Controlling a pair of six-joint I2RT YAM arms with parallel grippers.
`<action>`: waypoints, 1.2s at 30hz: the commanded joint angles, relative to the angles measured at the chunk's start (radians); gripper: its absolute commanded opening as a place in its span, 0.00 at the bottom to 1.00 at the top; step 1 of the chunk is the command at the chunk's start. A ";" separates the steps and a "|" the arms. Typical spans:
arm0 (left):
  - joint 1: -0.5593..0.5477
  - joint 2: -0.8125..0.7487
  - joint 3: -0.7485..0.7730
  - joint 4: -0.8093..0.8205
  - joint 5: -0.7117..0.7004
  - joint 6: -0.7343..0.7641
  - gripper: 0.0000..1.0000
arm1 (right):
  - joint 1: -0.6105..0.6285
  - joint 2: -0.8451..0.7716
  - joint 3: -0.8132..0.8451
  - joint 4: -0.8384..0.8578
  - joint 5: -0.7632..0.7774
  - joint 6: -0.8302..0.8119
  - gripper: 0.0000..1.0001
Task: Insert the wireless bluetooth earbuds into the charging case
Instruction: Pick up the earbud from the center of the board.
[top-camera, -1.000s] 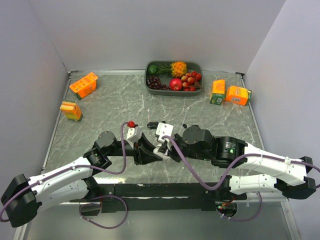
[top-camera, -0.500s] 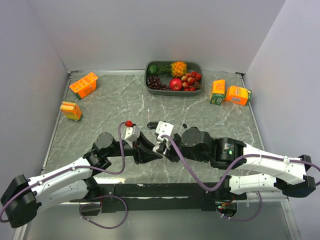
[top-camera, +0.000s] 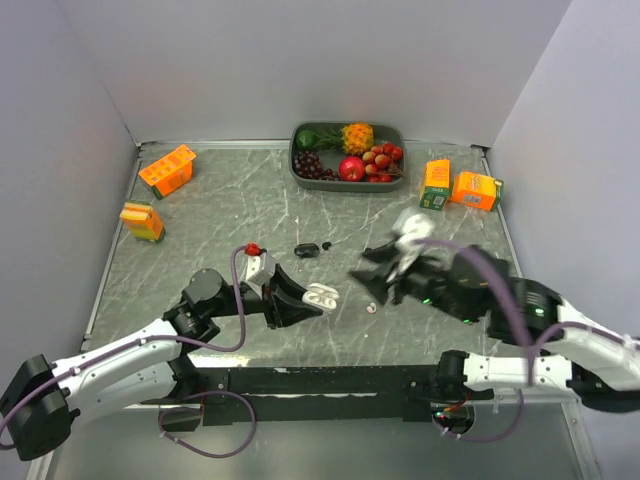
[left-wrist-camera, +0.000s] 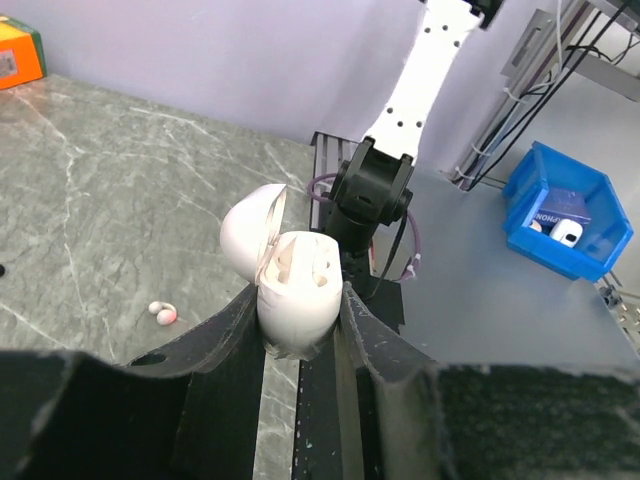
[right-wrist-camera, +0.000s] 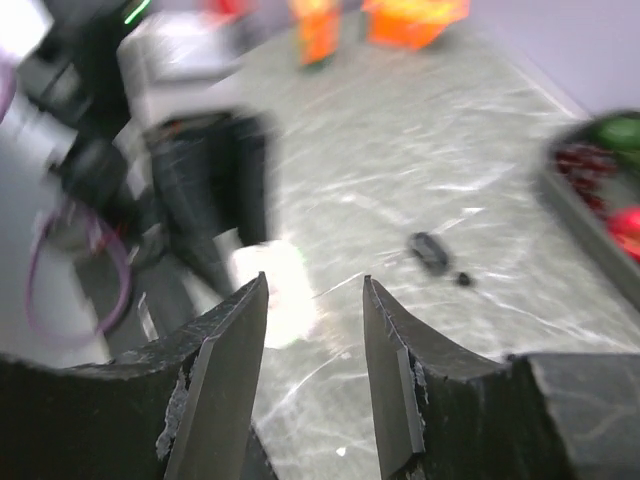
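The left gripper (left-wrist-camera: 300, 318) is clamped on the white charging case (left-wrist-camera: 292, 285), its two black fingers pressed against the lower shell, with the lid hinged open and tipped to the left in the wrist view; whether the wells inside are filled cannot be told. The case hangs above the near middle of the marble table (top-camera: 210, 215), close to the black mounting rail (top-camera: 330, 378) at the near edge. One white earbud (top-camera: 371, 308) lies loose on the marble just to the right of the case, between the two grippers and touching neither. The right gripper (right-wrist-camera: 315, 285) is blurred, its fingers spread with nothing between them, above the table to the right of the earbud. Farther back, near the centre, sit a black pill-shaped case (top-camera: 305, 249) and a black earbud (top-camera: 326, 244) just beside it. The fruit tray (top-camera: 296, 166) stands against the far edge, two orange juice cartons (top-camera: 166, 170) stand by the left wall and two more cartons (top-camera: 476, 190) near the right wall, which leaves bare marble across the middle and left of centre.
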 joint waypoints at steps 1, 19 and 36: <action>0.001 -0.026 -0.009 0.030 -0.036 0.019 0.01 | -0.165 -0.071 -0.012 -0.066 0.072 0.157 0.50; -0.030 -0.212 -0.100 -0.030 -0.306 0.008 0.01 | -0.644 0.168 -0.577 -0.003 -0.338 0.515 0.36; -0.082 -0.218 -0.120 -0.033 -0.388 0.008 0.01 | -0.703 0.315 -0.639 0.147 -0.311 0.517 0.24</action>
